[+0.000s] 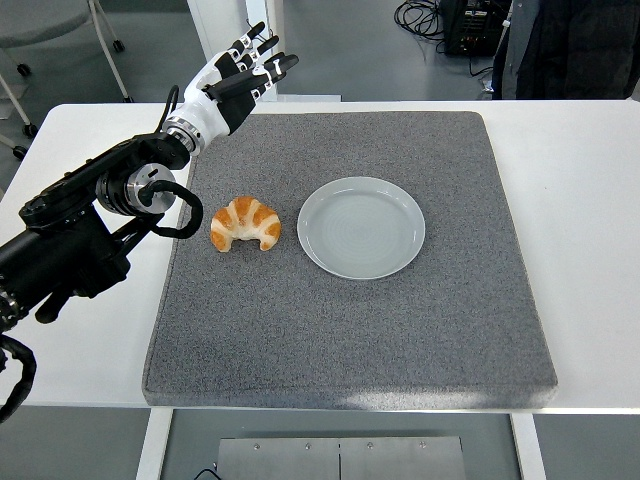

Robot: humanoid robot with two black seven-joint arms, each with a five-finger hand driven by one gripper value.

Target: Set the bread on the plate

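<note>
A golden croissant (245, 224) lies on the grey mat (350, 330), left of centre. A pale grey-blue plate (361, 227) sits just right of it, with nothing on it. My left hand (240, 78) is raised over the mat's far left corner, well behind the croissant, fingers spread and holding nothing. My black left arm (90, 215) comes in from the left edge. My right arm is out of view.
The mat covers most of the white table (590, 200). Dark cloth hangs at the top right. Cables and a black box (470, 25) lie on the floor behind the table. A chair base (40, 40) is at top left.
</note>
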